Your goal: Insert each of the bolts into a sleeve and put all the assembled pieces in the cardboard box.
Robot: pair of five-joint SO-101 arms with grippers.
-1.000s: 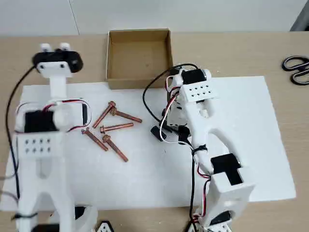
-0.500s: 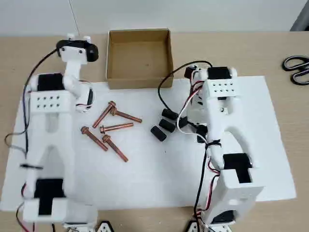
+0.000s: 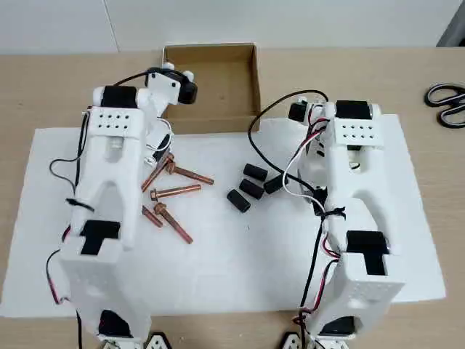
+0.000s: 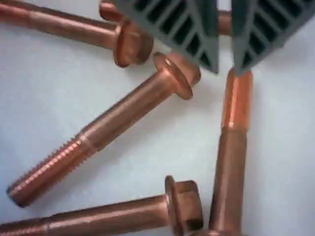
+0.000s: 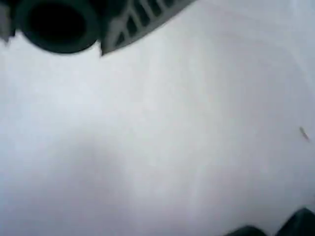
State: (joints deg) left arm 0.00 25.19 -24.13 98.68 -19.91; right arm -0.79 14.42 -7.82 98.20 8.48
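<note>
High view first: we see both arms bent forward over a white paper sheet spread on the wooden table. The left arm leans over a loose cluster of five copper-coloured bolts. All lie flat on the sheet, and two are partly covered by the arm. The right arm stands on the other side. Between the two arms we count four loose sleeves, short and black, lying close together on the paper, just apart from the bolts. The cardboard box sits open-topped at the sheet's far edge, nearer the left arm. A pair of scissors rests on the bare table, well away from the sheet.

Through the left wrist view we find the left gripper just above the bolts. Its ribbed grey fingers are parted by a narrow slit and grip nothing. The nearest bolt has its plain end right under the tips. We cannot tell whether they touch. The neighbouring bolt points its flanged head at one fingertip.

Through the right wrist view we see the right gripper clasping a black sleeve. The sleeve is seen end-on, its hollow bore facing us, pressed against a ribbed finger, with the white sheet behind it.
</note>
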